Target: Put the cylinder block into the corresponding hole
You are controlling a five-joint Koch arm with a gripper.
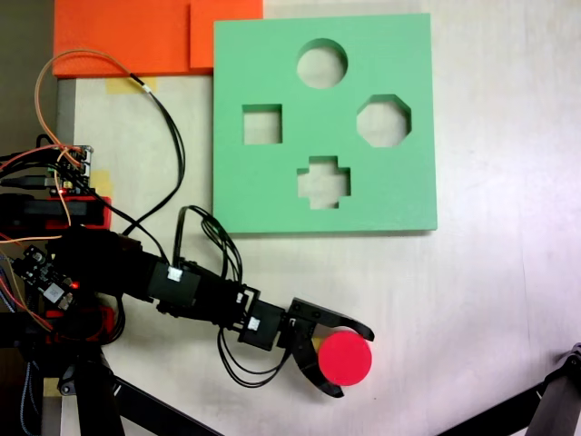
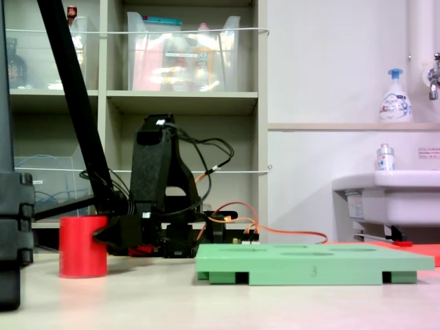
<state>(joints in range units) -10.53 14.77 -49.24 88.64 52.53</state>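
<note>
The cylinder block (image 1: 347,359) is a short red foam cylinder standing upright on the table, near the front edge in a fixed view. It also shows at the left (image 2: 82,246) in the low side view. My gripper (image 1: 352,361) straddles it, with one black jaw against its far side and the other against its near side. The green foam board (image 1: 272,182) lies flat well beyond, and from the side it shows as a thick green slab (image 2: 313,265). Its circular hole (image 1: 322,64) sits at the far edge, with octagonal, square and cross cut-outs around it.
Orange foam sheets (image 1: 118,36) lie at the table's far left corner. Wires and circuit boards (image 1: 54,173) crowd the arm's base on the left. A black stand leg (image 1: 545,409) crosses the near right corner. A black post (image 2: 10,227) stands beside the cylinder.
</note>
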